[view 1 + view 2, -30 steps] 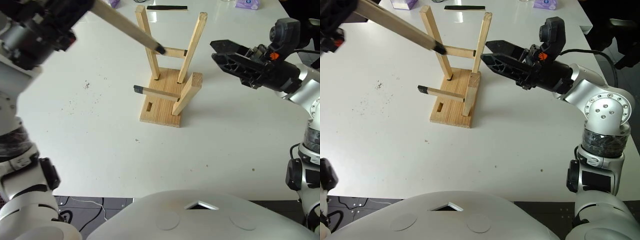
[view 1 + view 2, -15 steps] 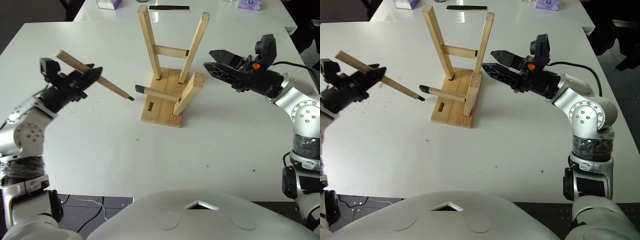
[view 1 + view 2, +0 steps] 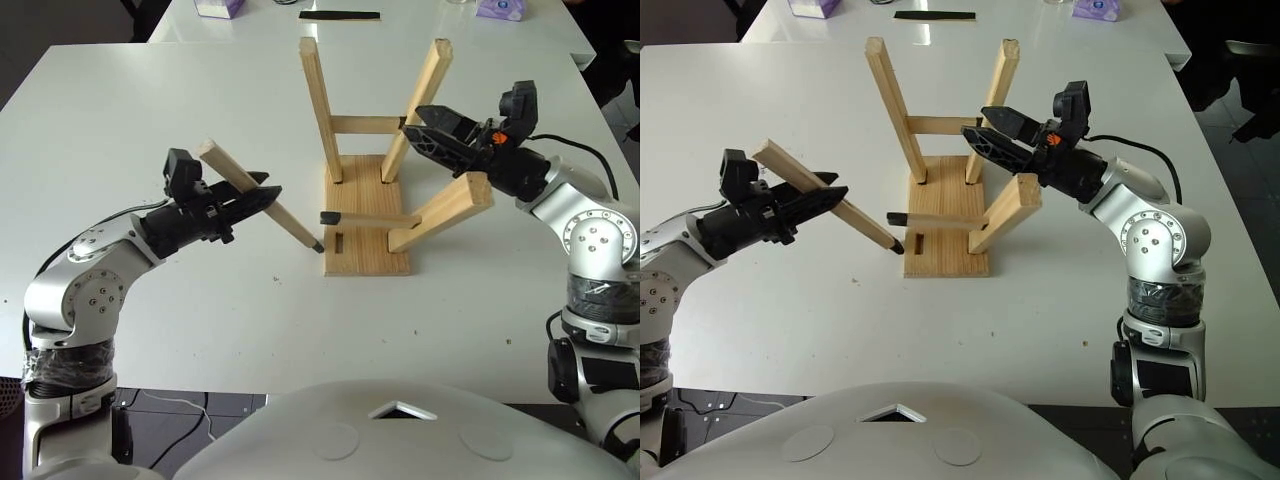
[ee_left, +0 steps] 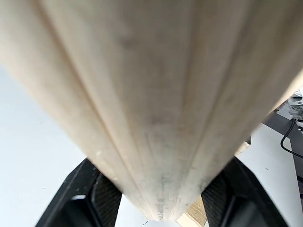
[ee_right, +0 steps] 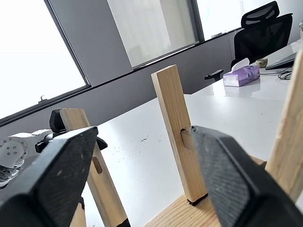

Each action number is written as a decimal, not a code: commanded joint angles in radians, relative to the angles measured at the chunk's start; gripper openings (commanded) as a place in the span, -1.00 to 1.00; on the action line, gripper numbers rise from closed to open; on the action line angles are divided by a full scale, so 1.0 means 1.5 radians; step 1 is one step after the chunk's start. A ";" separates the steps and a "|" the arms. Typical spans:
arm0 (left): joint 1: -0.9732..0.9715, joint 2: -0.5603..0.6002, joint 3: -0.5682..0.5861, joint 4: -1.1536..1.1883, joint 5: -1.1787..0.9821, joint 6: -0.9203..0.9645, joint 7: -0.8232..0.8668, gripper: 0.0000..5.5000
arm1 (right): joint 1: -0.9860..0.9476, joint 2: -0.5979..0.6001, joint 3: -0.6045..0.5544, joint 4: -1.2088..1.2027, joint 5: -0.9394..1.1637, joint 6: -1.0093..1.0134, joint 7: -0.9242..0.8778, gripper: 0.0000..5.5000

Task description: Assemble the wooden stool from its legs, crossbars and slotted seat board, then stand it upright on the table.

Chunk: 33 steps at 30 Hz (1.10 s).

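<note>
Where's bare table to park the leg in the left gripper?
Free: the near strip of table in front of the seat board, and the far-left area beyond the left gripper. Crowded: around the board, with upright legs, tilted leg and right gripper.

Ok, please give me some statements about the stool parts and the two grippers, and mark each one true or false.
1. The left gripper holds a loose wooden leg. True.
2. The seat board stands on its edge. False: it lies flat on the table.
3. Two upright legs stand in the seat board, joined by a crossbar. True.
4. The right gripper is shut on the leaning leg. False: it is open, close to the upright legs, and holds nothing.
</note>
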 commanded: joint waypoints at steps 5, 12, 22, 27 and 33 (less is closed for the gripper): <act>-0.120 0.036 -0.023 -0.025 0.008 -0.021 -0.070 -0.25 | -0.009 -0.053 -0.089 0.019 0.020 0.005 0.023 0.31; -0.088 0.050 -0.094 -0.043 0.082 -0.076 -0.150 -0.25 | -0.055 -0.085 -0.093 0.106 -0.025 -0.020 0.048 0.31; -0.072 0.007 -0.133 -0.010 0.139 -0.150 -0.153 -0.25 | -0.068 -0.083 -0.077 0.157 -0.066 -0.029 0.077 0.31; -0.066 0.009 -0.153 0.021 0.173 -0.175 -0.166 -0.25 | -0.094 -0.078 -0.066 0.189 -0.088 -0.040 0.087 0.31; -0.078 0.052 -0.183 0.088 0.233 -0.235 -0.223 -0.25 | -0.098 -0.076 -0.070 0.195 -0.093 -0.043 0.095 0.31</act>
